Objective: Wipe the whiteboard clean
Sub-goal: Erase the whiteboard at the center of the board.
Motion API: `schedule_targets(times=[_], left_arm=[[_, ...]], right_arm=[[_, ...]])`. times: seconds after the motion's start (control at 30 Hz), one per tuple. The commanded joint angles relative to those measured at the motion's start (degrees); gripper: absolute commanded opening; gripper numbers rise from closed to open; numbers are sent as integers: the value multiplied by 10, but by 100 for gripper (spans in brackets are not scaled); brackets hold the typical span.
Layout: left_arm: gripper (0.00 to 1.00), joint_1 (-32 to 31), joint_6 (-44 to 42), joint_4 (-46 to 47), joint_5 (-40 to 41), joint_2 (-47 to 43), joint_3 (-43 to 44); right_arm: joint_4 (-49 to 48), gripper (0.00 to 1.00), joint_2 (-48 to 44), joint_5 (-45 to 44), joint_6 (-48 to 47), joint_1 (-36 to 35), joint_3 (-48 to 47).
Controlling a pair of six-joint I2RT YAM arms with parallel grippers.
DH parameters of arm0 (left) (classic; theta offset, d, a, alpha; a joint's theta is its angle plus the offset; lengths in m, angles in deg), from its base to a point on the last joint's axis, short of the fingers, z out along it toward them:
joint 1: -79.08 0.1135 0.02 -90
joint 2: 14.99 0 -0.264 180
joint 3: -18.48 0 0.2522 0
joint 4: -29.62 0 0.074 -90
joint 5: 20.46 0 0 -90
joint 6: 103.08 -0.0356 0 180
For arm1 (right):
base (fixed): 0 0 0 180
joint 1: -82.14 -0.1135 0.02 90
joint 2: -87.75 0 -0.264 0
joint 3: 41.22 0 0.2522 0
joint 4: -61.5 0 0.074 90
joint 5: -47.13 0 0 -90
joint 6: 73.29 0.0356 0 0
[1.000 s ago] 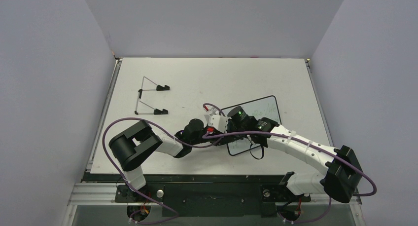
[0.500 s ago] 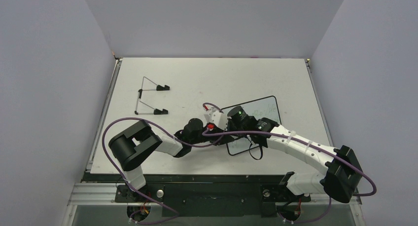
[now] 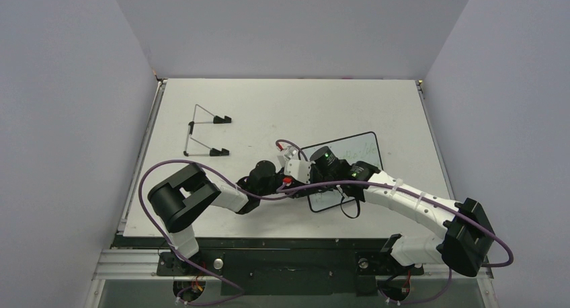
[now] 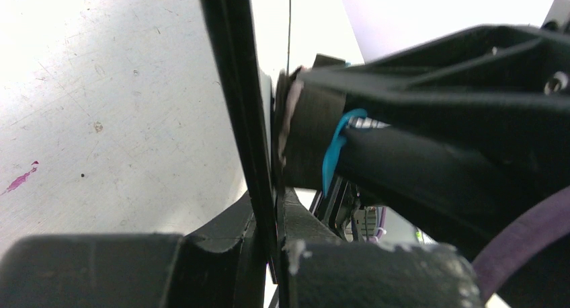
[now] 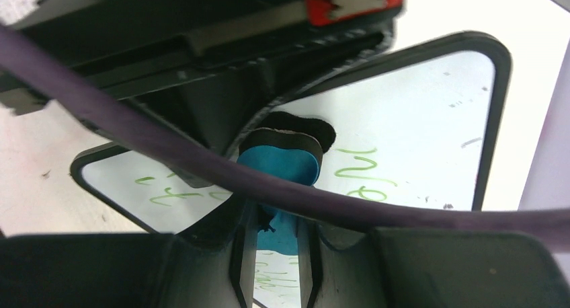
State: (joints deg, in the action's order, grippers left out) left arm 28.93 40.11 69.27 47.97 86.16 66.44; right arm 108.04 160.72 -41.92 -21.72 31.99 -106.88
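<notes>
The whiteboard [image 3: 355, 155] has a white face, a black rim and green handwriting [image 5: 363, 180]. It sits right of the table's centre. My left gripper [image 3: 298, 181] is shut on its left edge. In the left wrist view the black rim [image 4: 235, 86] runs edge-on down between the closed jaws of my left gripper [image 4: 272, 217]. My right gripper [image 3: 317, 172] is shut on a blue-and-black eraser [image 5: 279, 161], whose black felt presses against the board's face. The blue block sits between the fingers of my right gripper [image 5: 275, 231]. From the left wrist the eraser [image 4: 310, 134] touches the board just past the rim.
A thin wire stand [image 3: 201, 130] with black feet lies at the table's left rear. A purple cable [image 5: 376, 210] crosses the right wrist view in front of the eraser. Grey walls enclose the table [image 3: 282, 106] on three sides.
The right gripper with the eraser is moving on the board's face. The left wrist rocked a little and came back. Both grips are unchanged.
</notes>
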Motion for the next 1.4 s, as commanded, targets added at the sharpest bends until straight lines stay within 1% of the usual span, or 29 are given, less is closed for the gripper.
schedule_targets(times=[0.0,0.03,0.1,0.13,0.2,0.3,0.57,0.67,0.8,0.87,0.97,1.03,1.13,1.2,1.27,1.37], left_arm=[[0,-1,-11,55,-25,-13,0],[0,-1,-10,56,-26,-12,1],[0,-1,-8,58,-27,-10,1],[0,-1,-7,58,-28,-8,1],[0,0,-6,60,-29,-8,0],[0,0,-6,62,-29,-5,-2],[0,-1,-6,63,-28,-4,-4],[0,-1,-7,63,-27,-5,-5],[0,-1,-7,61,-27,-8,-6],[0,-1,-8,60,-28,-9,-6],[0,-2,-9,58,-26,-12,-8],[0,-2,-10,57,-25,-13,-9],[0,-2,-10,56,-23,-12,-10],[0,-2,-10,56,-23,-9,-9],[0,-3,-9,56,-24,-6,-8],[0,-4,-10,52,-24,-6,-6]], right_arm=[[12,0,9,11,-10,-13,7],[0,0,10,3,-6,-13,8],[-32,0,9,-46,23,-13,12],[-44,0,9,-84,32,-12,13],[-76,0,4,-124,57,-5,15],[-100,0,-4,-144,78,6,18],[-110,0,-2,-149,93,19,17],[-94,0,-1,-128,83,19,15],[-27,0,-1,19,46,26,3],[-11,0,2,49,42,32,-4],[-30,0,6,42,71,49,-13],[-53,0,0,31,112,79,-19],[-71,0,-31,63,159,132,-16],[-74,0,-47,94,168,154,-10],[-74,0,-56,108,171,166,-7],[-80,0,-60,95,175,171,-4]])
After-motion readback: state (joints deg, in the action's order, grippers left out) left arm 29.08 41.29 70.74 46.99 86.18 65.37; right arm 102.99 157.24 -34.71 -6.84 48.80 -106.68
